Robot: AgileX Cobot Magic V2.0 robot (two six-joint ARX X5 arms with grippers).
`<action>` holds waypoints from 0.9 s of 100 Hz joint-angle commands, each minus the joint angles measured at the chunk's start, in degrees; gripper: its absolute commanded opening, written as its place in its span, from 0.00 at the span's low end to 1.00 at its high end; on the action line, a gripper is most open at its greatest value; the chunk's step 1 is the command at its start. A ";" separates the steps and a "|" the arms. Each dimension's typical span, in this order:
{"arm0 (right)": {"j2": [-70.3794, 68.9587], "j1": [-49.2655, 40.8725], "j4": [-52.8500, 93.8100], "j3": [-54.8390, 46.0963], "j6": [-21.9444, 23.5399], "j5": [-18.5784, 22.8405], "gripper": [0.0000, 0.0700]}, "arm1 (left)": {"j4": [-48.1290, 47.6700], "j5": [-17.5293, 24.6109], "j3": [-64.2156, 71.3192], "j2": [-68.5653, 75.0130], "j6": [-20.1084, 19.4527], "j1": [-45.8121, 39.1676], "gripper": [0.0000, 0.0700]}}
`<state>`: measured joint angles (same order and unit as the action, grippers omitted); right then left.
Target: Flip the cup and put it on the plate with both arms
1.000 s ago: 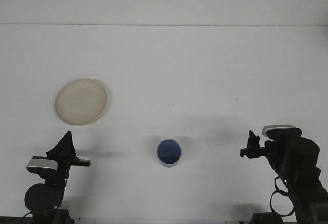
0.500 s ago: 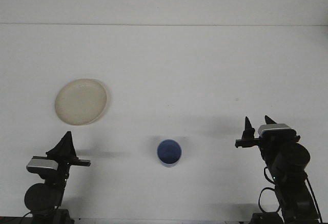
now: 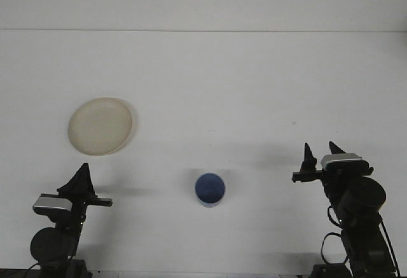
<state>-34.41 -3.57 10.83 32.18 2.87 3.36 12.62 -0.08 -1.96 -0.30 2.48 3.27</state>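
My right claw (image 3: 321,152) sits at the lower right of the frame, its two dark fingers pointing up the picture and standing apart with white table showing between them, so it is spread and pinching nothing. Just below the fingers is the grey block of its camera, and below that the round black body of my right arm runs down to the bottom edge. My left claw (image 3: 81,177) is at the lower left of the frame; it shows as one dark pointed shape, with no gap to be seen, so I cannot tell whether it is spread or pressed together, and nothing is in it. Its own grey block and black arm sit beneath it. Between my two claws, a little below the middle of the frame, stands the cup (image 3: 210,189): blue, on the table (image 3: 241,87), its round blue face turned toward the camera, well apart from both claws and touched by neither. The plate (image 3: 101,126) lies in the left part of the frame, above my left claw and up and to the left of the cup; it is pale cream, round, flat on the table, and apart from the cup. The table is white and fills almost the whole frame, with a pale band along its far edge at the top.
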 commanded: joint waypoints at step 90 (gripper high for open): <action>-0.13 0.00 -0.57 0.07 0.09 0.02 0.60 | -7.15 1.88 -7.52 -0.13 2.56 0.02 0.02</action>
<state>-34.41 -3.57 10.83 32.18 2.87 3.36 5.02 1.69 -5.69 -0.47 2.98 3.27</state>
